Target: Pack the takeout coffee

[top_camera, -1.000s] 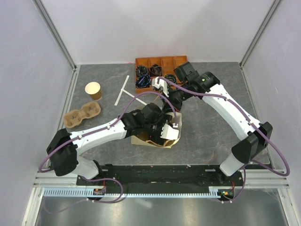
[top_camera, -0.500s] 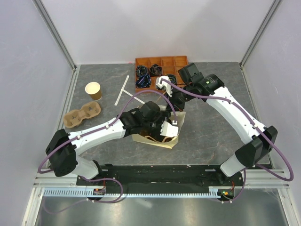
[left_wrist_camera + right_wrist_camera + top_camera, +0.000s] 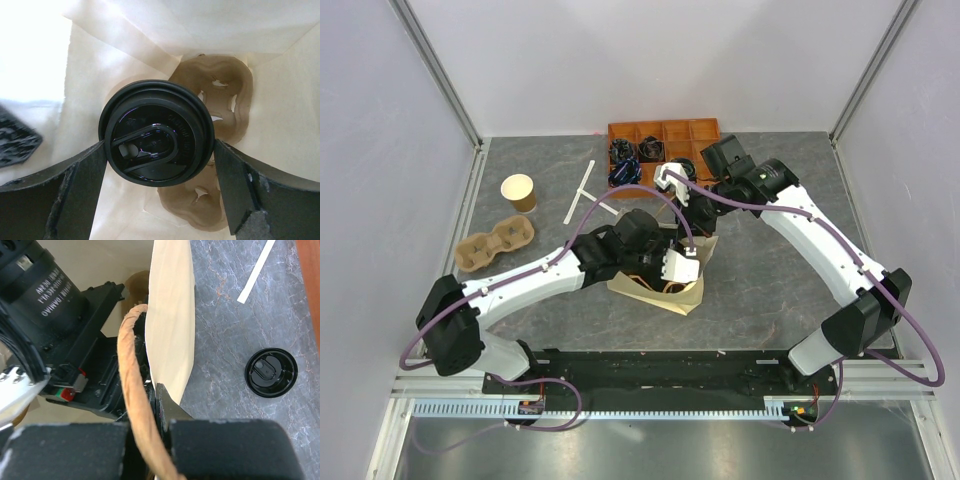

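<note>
The left claw (image 3: 159, 150) is spread wide, and its fingers (image 3: 75, 190) press on opposite sides of the takeout coffee (image 3: 150, 120), so it looks clamped on the cup. The cup is upright with its black lid facing up. It sits inside the paper bag (image 3: 280, 100), directly above the pulp carrier (image 3: 227, 90) on the bag's floor. Whether the cup's base has reached a carrier pocket is hidden.

Over the last second this claw has moved further over the bag's mouth. The bag has also been drawn a little to the right. My reading is that the cup is nearly seated and only the release remains.

The right claw (image 3: 152, 405) is closed on the bag's rim, with the twisted handle (image 3: 131, 370) lying across the claw. It holds the mouth open from the bag's far side. A loose black lid (image 3: 271, 372) lies on the worktop just outside that wall.

The left arm (image 3: 540, 275) reaches diagonally from its near base to the bag, with the wrist tipped down into the opening. The right arm (image 3: 820, 235) arches out past the bag and folds back to its far rim. Its base link has swung slightly outward.
</note>
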`<state>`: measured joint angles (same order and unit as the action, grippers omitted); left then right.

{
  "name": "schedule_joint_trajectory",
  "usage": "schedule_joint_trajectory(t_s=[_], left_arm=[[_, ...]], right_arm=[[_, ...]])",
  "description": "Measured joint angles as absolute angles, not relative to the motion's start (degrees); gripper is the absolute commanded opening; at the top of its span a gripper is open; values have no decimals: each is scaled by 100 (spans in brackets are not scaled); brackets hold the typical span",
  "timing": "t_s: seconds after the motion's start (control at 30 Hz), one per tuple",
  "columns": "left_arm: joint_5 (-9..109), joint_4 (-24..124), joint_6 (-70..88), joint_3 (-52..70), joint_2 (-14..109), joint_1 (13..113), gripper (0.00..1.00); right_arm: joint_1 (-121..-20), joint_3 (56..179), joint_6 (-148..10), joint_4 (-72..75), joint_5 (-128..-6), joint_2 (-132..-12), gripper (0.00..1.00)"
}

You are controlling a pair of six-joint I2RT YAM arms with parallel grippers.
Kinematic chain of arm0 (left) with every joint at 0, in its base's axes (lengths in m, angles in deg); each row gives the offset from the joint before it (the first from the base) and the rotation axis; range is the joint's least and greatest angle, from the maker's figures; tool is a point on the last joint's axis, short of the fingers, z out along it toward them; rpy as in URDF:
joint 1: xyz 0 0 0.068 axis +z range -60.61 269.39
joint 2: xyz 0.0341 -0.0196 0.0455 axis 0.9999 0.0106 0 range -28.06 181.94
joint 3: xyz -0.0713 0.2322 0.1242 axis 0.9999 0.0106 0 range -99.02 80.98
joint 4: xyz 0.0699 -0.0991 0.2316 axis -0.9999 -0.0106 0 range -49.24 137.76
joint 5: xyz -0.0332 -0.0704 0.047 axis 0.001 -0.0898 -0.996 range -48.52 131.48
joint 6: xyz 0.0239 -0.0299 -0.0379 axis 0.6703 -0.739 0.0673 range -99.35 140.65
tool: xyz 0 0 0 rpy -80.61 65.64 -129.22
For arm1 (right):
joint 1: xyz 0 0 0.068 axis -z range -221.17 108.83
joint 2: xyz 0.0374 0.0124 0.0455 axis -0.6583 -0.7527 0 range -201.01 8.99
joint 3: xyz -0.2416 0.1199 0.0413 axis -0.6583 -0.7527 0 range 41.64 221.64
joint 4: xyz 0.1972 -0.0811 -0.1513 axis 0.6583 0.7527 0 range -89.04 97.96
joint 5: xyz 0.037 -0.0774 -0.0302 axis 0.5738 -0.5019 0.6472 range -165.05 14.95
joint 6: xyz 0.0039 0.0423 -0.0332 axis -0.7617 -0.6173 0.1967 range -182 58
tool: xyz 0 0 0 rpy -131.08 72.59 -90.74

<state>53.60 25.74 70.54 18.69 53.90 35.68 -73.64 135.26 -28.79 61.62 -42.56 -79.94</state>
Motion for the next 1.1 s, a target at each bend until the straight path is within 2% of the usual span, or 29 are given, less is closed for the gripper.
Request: schedule_joint_trajectory(t_s=[0.07, 0.23, 0.37, 0.6, 0.87, 1.0, 1.1], left_arm=[[5360, 2587, 7047, 1869, 5339, 3568, 98], [5378, 2625, 7047, 1869, 5081, 3566, 100], [5413, 2655, 7047, 1869, 5011, 3566, 91], [5533, 2647, 7047, 1869, 5014, 3566, 91], [5832, 2469, 7126, 1880, 5040, 3603, 74], [5863, 2367, 7137, 1880, 5189, 3603, 75], [5859, 2354, 7135, 1880, 5234, 3607, 79]], right_arm=[[-7364, 13507, -2861, 6160, -4256, -7987, 0], [-7364, 13476, -2769, 6158, -4284, -7950, 0], [-7366, 13476, -2745, 6160, -4300, -7948, 0], [-7369, 13476, -2719, 6169, -4302, -7948, 0], [-7369, 13476, -2697, 6184, -4287, -7945, 0], [-7369, 13476, -2667, 6193, -4278, -7945, 0], [-7369, 13476, -2638, 6221, -4260, -7945, 0]])
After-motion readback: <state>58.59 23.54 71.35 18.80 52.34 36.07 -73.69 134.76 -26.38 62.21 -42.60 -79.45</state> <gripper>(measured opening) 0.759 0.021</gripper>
